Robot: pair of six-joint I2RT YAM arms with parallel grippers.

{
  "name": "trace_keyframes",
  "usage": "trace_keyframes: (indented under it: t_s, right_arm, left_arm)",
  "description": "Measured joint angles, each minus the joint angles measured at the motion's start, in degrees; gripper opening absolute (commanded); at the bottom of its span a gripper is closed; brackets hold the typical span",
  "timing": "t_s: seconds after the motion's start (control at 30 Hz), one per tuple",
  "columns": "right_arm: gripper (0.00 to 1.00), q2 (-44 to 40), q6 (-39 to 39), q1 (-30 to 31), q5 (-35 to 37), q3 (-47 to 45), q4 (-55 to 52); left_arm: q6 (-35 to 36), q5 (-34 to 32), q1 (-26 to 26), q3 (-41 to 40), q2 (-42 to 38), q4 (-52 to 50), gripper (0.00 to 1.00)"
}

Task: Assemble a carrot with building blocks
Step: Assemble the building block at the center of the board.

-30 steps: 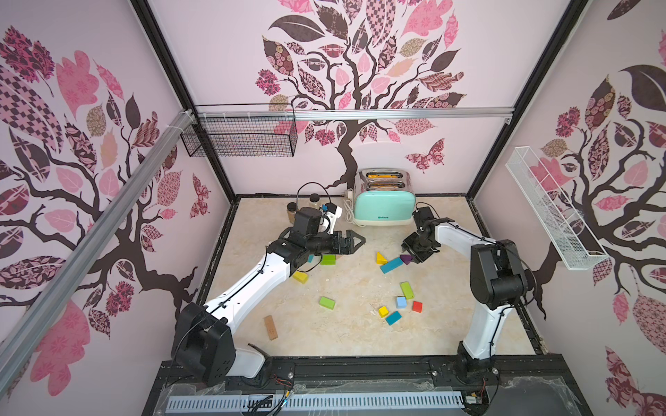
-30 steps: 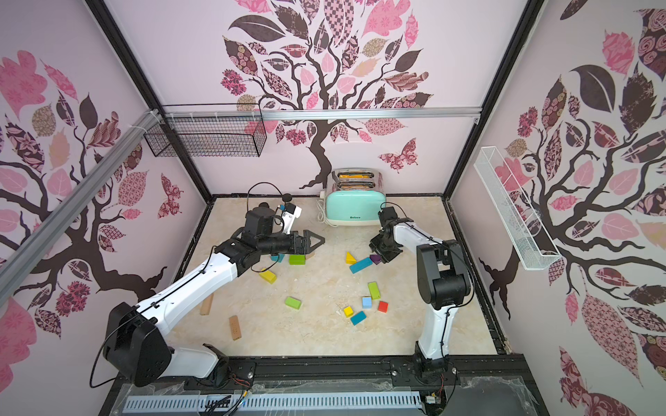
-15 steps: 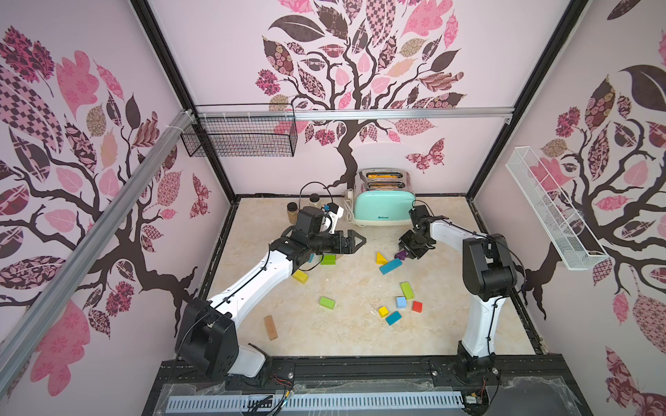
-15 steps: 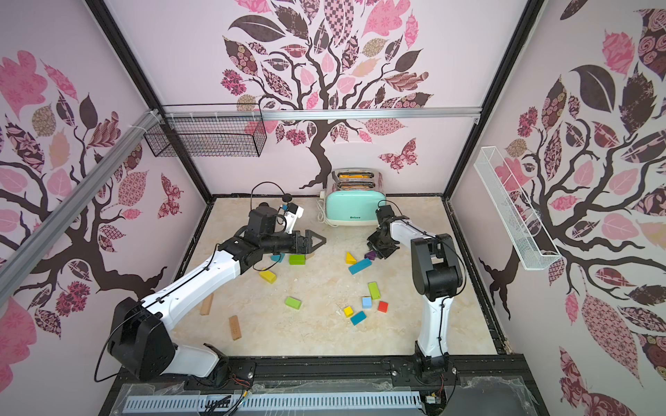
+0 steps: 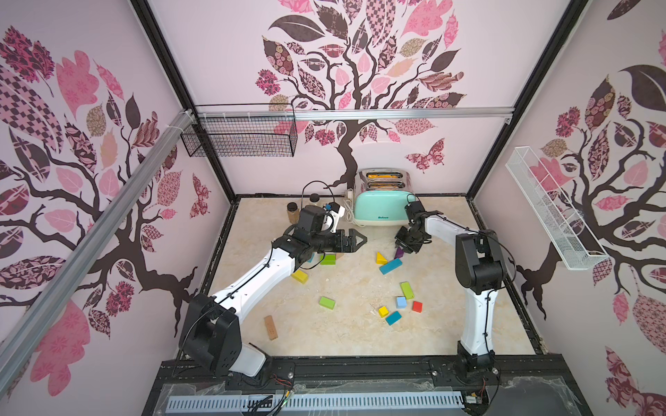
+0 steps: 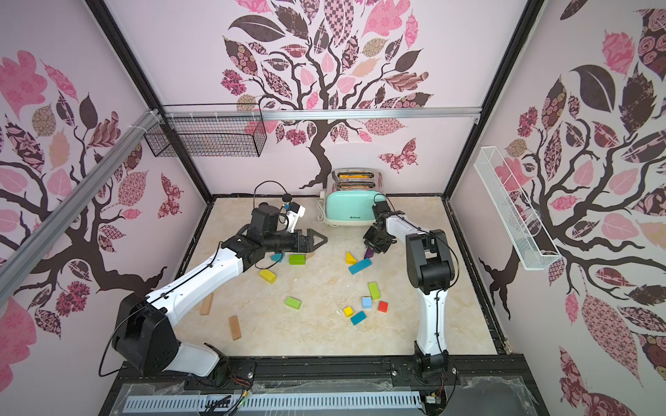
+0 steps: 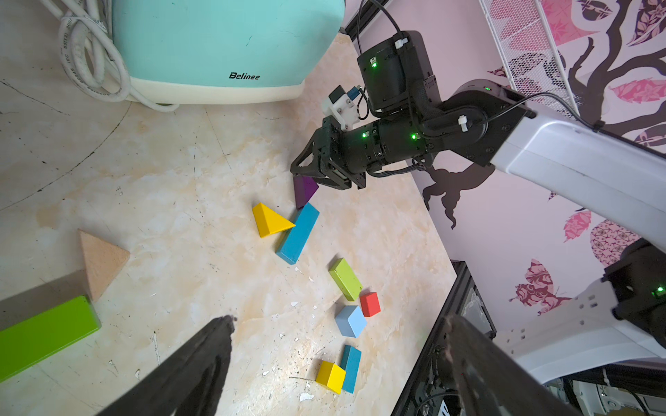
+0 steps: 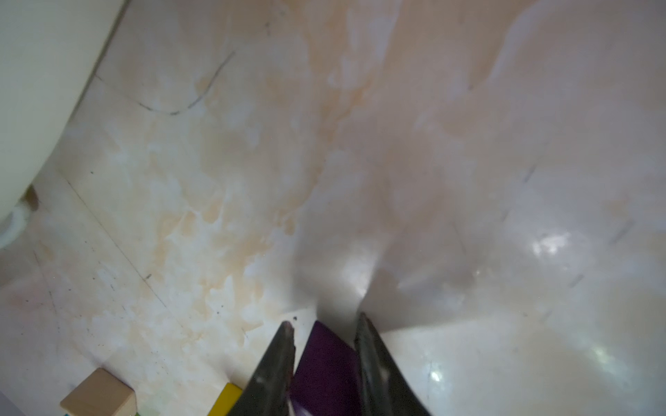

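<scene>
Marble tabletop (image 5: 353, 335): toast (image 5: 383, 176) in toaster (image 5: 378, 210); left gripper (image 5: 360, 240) agape, right gripper (image 7: 301, 174) tight around purple wedge (image 7: 304, 189).

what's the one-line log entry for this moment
left gripper: open, empty | right gripper: shut on purple wedge, next to teal bar | blocks: scattered on table | carrot: not built

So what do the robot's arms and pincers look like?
The left arm and right arm both have smooth white shells, chunky black joints and thin black cables along them. The left pincer and right pincer are black, with two pointy triangular fingers each. Tiny green lights glow on the right arm's wrist, beside a small white camera block.
</scene>
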Motion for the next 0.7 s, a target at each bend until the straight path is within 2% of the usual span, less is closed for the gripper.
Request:
trace_keyframes:
  t_s: [0.33, 0.5, 0.7]
  right_arm:
    - [0.33, -0.81, 1.88, 1.84, -0.48, -1.66, 1.49]
    - [0.47, -1.49, 3.41, 1.90, 0.66, -2.05, 1.40]
    - [0.63, -5.31, 1.51, 1.90, 4.07, -2.86, -0.37]
  left_arm:
    - [-0.02, 0.02, 0.00, 0.37, 0.44, 0.02, 0.97]
    - [0.00, 0.02, 0.00, 0.37, 0.42, 0.02, 0.98]
    - [0.00, -0.04, 0.00, 0.37, 0.33, 0.00, 0.98]
